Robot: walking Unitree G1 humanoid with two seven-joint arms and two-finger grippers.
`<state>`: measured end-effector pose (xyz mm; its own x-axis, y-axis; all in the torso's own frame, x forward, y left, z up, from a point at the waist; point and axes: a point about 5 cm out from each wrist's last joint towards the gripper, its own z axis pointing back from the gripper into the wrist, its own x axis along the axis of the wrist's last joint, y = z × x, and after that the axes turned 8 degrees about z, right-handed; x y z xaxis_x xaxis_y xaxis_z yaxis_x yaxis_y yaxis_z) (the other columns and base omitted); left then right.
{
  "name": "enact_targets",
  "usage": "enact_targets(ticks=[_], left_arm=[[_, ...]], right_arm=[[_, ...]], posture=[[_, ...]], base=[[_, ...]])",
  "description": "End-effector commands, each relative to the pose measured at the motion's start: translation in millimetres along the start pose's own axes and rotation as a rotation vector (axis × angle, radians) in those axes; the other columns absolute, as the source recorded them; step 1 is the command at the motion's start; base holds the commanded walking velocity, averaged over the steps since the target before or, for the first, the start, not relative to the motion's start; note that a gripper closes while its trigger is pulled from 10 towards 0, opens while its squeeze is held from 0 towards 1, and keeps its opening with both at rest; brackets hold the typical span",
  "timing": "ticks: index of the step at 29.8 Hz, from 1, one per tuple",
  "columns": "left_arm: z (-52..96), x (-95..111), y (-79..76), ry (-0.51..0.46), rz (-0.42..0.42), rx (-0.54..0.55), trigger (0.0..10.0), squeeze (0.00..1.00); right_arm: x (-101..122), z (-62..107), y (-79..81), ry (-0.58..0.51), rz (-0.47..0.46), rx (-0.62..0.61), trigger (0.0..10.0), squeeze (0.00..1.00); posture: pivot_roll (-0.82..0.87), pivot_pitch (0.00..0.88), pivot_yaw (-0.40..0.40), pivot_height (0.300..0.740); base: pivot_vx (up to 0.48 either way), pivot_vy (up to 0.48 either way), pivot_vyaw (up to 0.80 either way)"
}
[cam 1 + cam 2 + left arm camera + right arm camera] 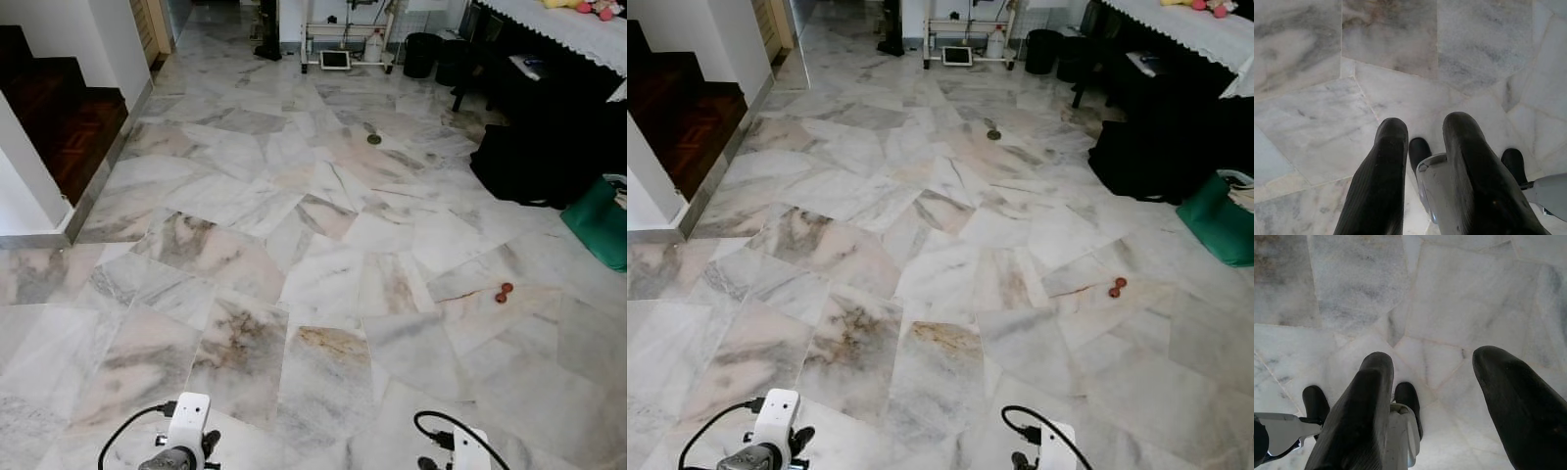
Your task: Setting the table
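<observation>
Fingers of the left gripper (1425, 132) hang slightly apart above the marble floor (294, 245), holding nothing; those of the right gripper (1432, 364) are spread wider, also empty. Both arms hang low at the bottom edge of the head views. Mid-right on the floor lie two small red-brown round objects (504, 292), and further up a small dark disc (374, 139). Dark wooden stairs (59, 117) rise at upper left. At upper right stands the table with a white lace cloth (578, 34), black bags (529, 162) and a green bag (600, 220) beneath it.
</observation>
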<state>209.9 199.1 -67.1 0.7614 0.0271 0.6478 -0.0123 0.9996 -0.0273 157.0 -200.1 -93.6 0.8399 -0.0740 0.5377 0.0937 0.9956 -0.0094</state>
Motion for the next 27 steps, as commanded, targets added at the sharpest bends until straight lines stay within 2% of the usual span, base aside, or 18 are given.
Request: enact_targets(ticks=[1, 3, 8, 27], left_arm=[[-0.3, -0.2, -1.1, 0.007, -0.001, -0.002, 10.0, 0.00], [-0.4, 0.3, -1.4, 0.004, -0.019, -0.004, 10.0, 0.00], [-0.5, -0.1, -2.6, 0.008, -0.024, -0.010, 10.0, 0.00], [-1.1, 1.0, -6.3, -0.001, 0.002, -0.025, 10.0, 0.00]], right_arm=[[-3.4, 0.8, -3.6, 0.017, 0.005, -0.010, 10.0, 0.00], [-3.5, 0.9, -3.9, 0.017, 0.006, -0.011, 10.0, 0.00], [-4.1, 1.1, -4.2, 0.017, 0.012, -0.009, 10.0, 0.00], [-5.4, 1.5, -6.3, 0.021, 0.025, -0.011, 10.0, 0.00]], posture=[[0.08, 0.000, -0.056, 0.740], [0.08, 0.000, -0.056, 0.740], [0.07, 0.000, -0.055, 0.740], [0.08, 0.000, -0.058, 0.740]], base=[[0.000, 0.000, -0.65], [0.000, 0.000, -0.65], [0.000, -0.454, -0.65], [0.000, 0.000, -0.65]])
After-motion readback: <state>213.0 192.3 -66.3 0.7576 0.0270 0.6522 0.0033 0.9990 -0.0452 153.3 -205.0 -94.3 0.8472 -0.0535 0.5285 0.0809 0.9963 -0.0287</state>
